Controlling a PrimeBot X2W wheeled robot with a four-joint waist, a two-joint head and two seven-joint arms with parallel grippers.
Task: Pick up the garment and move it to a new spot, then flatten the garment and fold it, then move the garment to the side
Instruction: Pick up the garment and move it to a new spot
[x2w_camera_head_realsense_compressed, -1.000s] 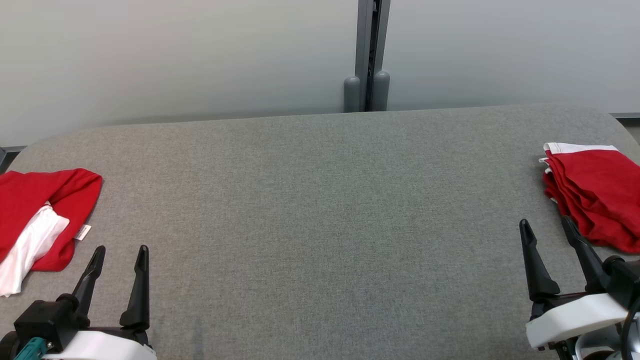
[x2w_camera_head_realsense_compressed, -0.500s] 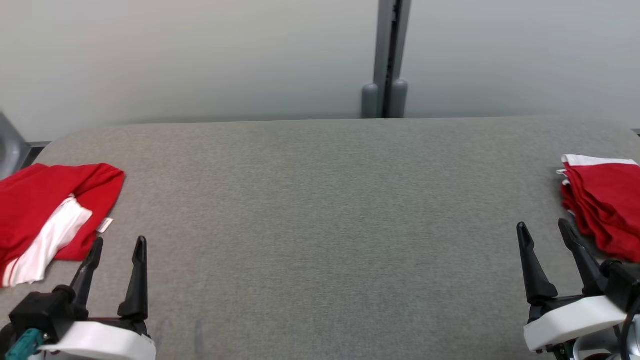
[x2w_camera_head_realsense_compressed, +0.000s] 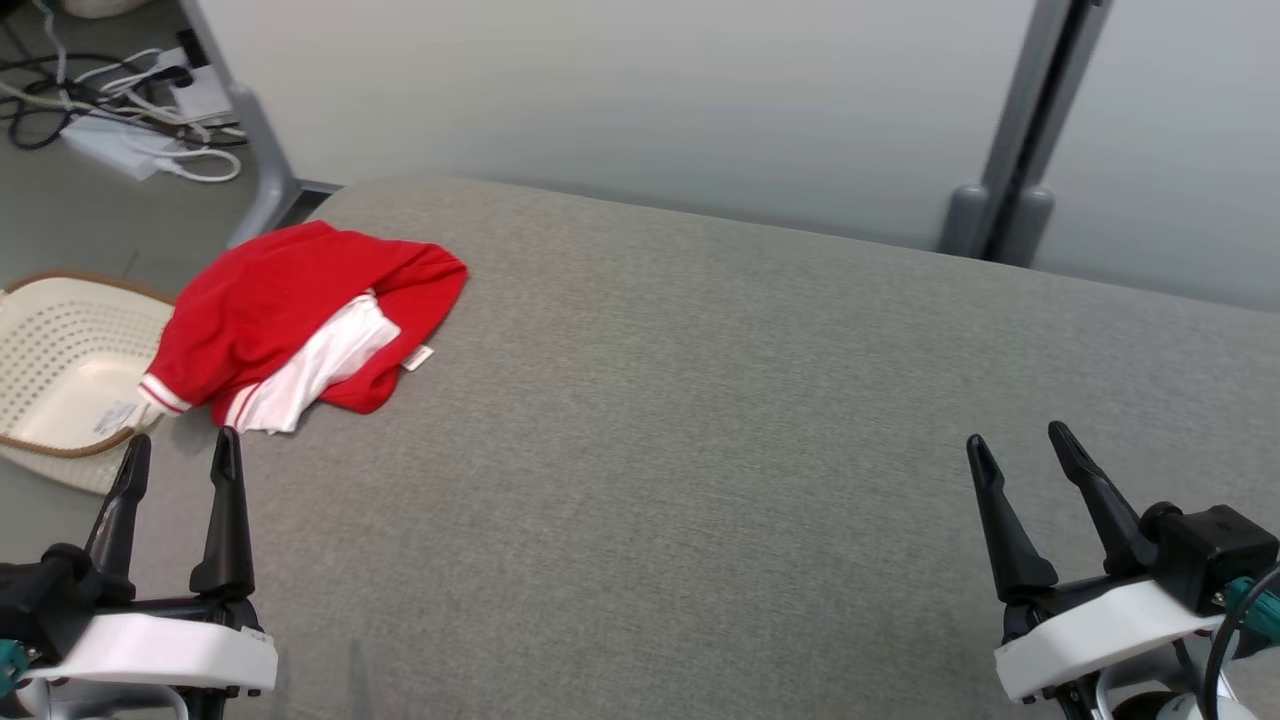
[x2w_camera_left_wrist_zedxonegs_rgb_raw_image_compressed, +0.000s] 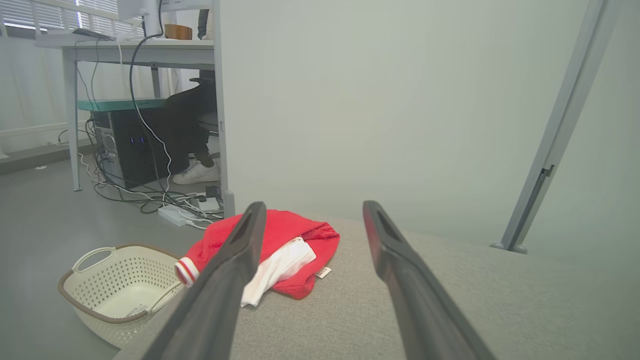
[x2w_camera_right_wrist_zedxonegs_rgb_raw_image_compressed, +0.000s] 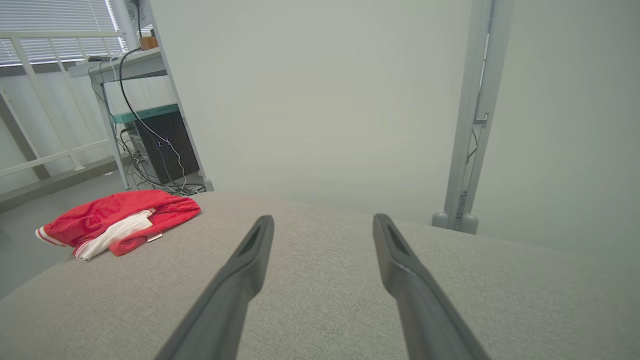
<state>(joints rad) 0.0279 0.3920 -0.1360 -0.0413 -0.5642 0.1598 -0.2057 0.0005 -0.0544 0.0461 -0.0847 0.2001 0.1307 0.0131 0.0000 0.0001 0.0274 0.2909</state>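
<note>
Garment (x2w_camera_head_realsense_compressed: 300, 325): crumpled red/white heap at far-left corner of table (x2w_camera_head_realsense_compressed: 700, 420), cuff at the edge by basket (x2w_camera_head_realsense_compressed: 60, 360). Left gripper (x2w_camera_head_realsense_compressed: 184, 437) just short of it, jaws wide, empty; right gripper (x2w_camera_head_realsense_compressed: 1016, 435) well apart, same. Imo left should go in low, pinch bunched fabric mid-heap, not cuff, lift clear before moving.

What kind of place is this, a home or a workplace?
Probably an office or lab: a desk with a computer tower and loose cables beneath, a partition panel, and a grey padded table.
</note>
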